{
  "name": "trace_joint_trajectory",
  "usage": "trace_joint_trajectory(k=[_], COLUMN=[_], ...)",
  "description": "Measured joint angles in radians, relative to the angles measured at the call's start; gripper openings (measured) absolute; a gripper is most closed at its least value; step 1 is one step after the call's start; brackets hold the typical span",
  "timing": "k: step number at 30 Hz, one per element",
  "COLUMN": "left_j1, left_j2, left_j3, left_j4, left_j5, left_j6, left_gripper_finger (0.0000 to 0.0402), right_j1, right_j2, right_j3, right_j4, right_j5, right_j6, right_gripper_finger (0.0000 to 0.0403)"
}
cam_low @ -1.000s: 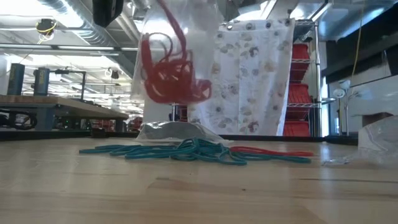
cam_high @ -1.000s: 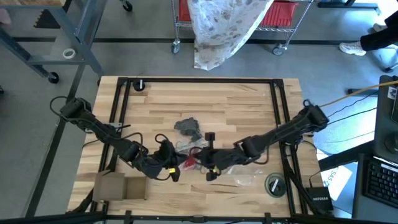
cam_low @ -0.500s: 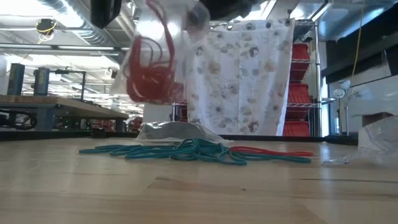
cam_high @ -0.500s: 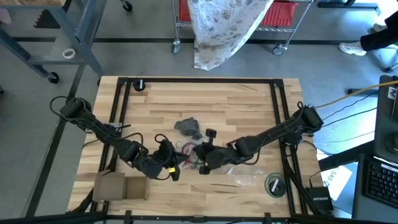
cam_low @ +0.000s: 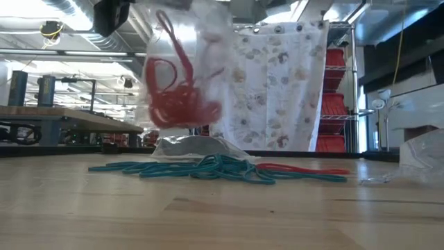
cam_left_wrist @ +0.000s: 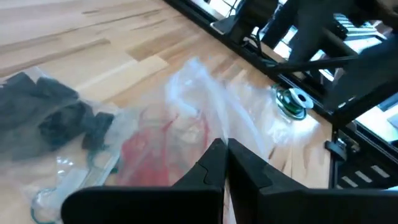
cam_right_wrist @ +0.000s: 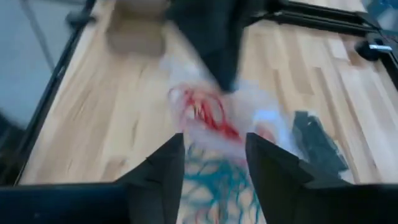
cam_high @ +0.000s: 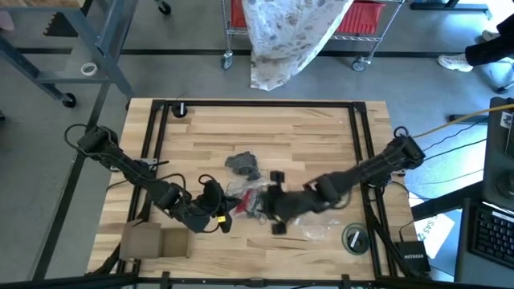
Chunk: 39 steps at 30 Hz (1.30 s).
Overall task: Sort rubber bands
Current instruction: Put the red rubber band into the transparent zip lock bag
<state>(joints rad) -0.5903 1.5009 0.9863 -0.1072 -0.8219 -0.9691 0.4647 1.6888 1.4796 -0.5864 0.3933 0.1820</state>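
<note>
Flanking teal rubber bands: clear bags.

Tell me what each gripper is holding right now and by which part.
The left gripper is shut on the top edge of the clear bag with red rubber bands inside, holding it above the table. The right gripper is open, holding nothing.

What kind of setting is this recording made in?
Probably a lab or workshop, not a home: a wooden table inside a black metal frame, wire rack shelving behind it, and exposed ducts on the ceiling.
</note>
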Motion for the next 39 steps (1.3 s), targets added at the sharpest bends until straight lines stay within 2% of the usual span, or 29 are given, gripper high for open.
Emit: trace_joint_trajectory(k=[6,11,13,19,23,29,34,39], left_j1=[-0.011,-0.018,-0.019,-0.019,-0.019,-0.017,-0.018,-0.018], left_j2=[0.0,0.0,0.0,0.0,0.0,0.0,0.0,0.0], left_j3=[0.0,0.0,0.0,0.0,0.0,0.0,0.0,0.0], left_j4=[-0.01,-0.012,-0.012,-0.005,-0.007,-0.008,-0.01,-0.008], left_j5=[0.002,0.003,0.003,0.003,0.003,0.003,0.003,0.002], left_j6=[-0.019,-0.019,-0.016,0.009,0.011,0.029,0.034,0.034], left_gripper_finger=[0.0001,0.0001,0.0001,0.0001,0.0001,0.0001,0.0001,0.0001], right_j1=[0.076,0.061,0.042,-0.022,-0.058,-0.093,-0.093,-0.092], right_j2=[-0.033,-0.032,-0.032,-0.029,-0.027,-0.015,-0.006,-0.001], right_j3=[-0.003,-0.149,-0.235,-0.502,-0.619,-0.682,-0.697,-0.697], right_j4=[-0.356,-0.397,-0.344,0.02,0.181,0.33,0.384,0.388], right_j5=[0.116,0.098,0.064,-0.095,-0.124,-0.199,-0.247,-0.201], right_j6=[0.089,0.126,0.099,0.02,0.0,-0.053,-0.092,-0.113], right_gripper_finger=[0.017,0.0161,0.0156,0.0135,0.0122,0.0117,0.0117,0.0117])
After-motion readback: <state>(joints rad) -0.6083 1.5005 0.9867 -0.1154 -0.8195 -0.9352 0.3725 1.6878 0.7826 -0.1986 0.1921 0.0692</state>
